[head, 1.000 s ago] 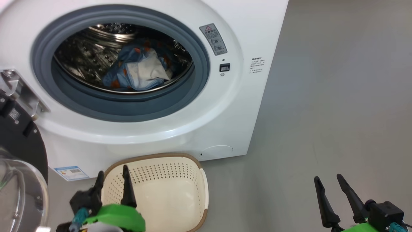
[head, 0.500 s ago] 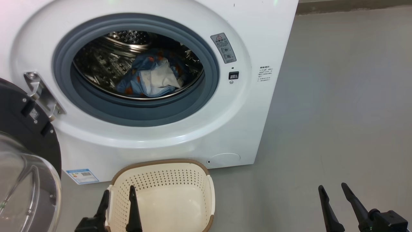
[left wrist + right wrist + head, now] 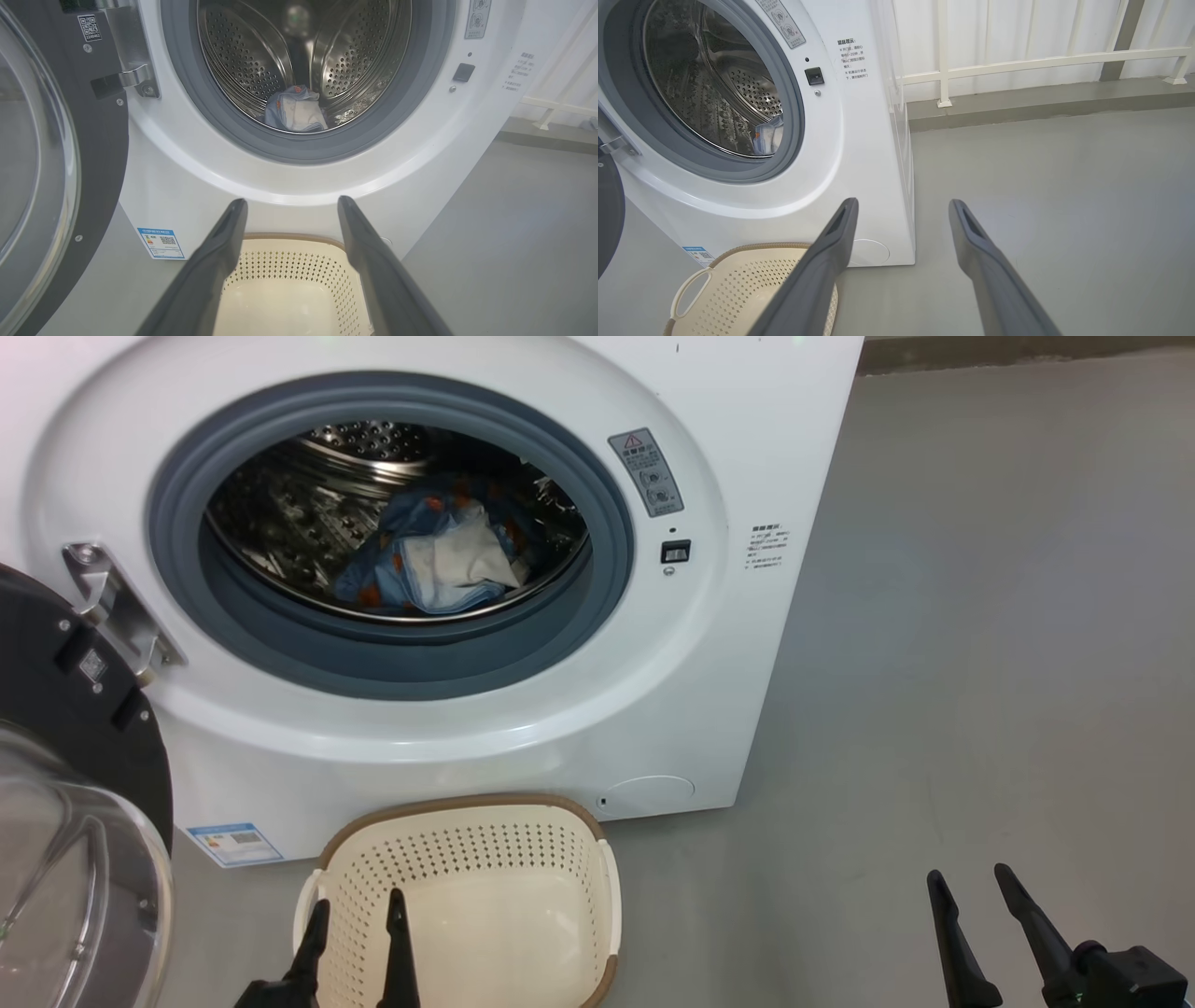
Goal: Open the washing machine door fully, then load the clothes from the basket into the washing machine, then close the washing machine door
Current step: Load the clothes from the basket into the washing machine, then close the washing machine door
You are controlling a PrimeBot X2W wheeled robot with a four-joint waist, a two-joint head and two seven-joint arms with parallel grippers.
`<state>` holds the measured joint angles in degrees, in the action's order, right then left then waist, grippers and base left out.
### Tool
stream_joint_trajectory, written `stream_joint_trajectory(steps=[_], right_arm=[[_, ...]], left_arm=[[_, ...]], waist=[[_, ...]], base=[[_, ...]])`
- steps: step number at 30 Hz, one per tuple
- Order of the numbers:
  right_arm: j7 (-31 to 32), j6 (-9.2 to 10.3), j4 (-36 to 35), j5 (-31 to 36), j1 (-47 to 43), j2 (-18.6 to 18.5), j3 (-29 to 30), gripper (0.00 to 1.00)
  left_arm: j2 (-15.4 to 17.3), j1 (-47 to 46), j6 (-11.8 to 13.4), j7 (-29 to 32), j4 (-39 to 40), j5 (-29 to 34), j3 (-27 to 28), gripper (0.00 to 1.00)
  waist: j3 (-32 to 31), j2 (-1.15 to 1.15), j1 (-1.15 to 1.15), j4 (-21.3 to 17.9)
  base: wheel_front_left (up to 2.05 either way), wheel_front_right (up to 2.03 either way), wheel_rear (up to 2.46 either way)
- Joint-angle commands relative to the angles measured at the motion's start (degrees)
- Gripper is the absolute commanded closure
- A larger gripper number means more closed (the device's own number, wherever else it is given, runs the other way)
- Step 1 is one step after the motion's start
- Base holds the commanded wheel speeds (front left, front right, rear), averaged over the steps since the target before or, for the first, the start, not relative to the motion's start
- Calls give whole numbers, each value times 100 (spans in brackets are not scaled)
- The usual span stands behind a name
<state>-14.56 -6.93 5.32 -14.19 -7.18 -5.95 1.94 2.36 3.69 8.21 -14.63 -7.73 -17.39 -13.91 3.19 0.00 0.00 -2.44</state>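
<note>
Clothes (image 3: 439, 555) lie in drum (image 3: 280, 513), right wrist glimpsing perhaps a corner; both jaws spread.

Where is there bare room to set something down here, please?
Bare floor lies right of the washing machine and basket; the basket's bottom is bare too. Crowded: left, where the open door stands near the basket.

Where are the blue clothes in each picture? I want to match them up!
Head view: the clothes lie in the drum, upper middle of the picture.
Left wrist view: the clothes sit at the drum's bottom, top centre.
Right wrist view: a sliver of clothes shows at the drum's lower right edge, on the picture's left.
Shared landmark: the black latch, right of the drum.
</note>
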Motion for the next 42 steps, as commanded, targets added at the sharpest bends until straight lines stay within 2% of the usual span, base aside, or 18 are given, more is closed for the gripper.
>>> stream_joint_trajectory(steps=[1, 14, 32, 42], right_arm=[[-44, -56, -149, 40, 96, -69, -152, 0], [-44, -56, -128, 54, 105, -51, -154, 0], [-44, -56, -129, 14, 173, -26, -205, 0], [-44, -56, -113, 3, 234, -25, -229, 0]], left_arm=[[52, -140, -43, -37, 178, 94, 204, 0], [52, -146, 42, -37, 234, 158, 333, 0], [52, -163, 73, -37, 291, 140, 328, 0], [52, -211, 43, -37, 283, 175, 351, 0]], waist=[[31, 0, 0, -27], [31, 0, 0, -67], [148, 0, 0, -70], [199, 0, 0, -71]], base=[[0, 0, 0], [-15, 15, 0], [-155, 155, 0], [-47, 47, 0]])
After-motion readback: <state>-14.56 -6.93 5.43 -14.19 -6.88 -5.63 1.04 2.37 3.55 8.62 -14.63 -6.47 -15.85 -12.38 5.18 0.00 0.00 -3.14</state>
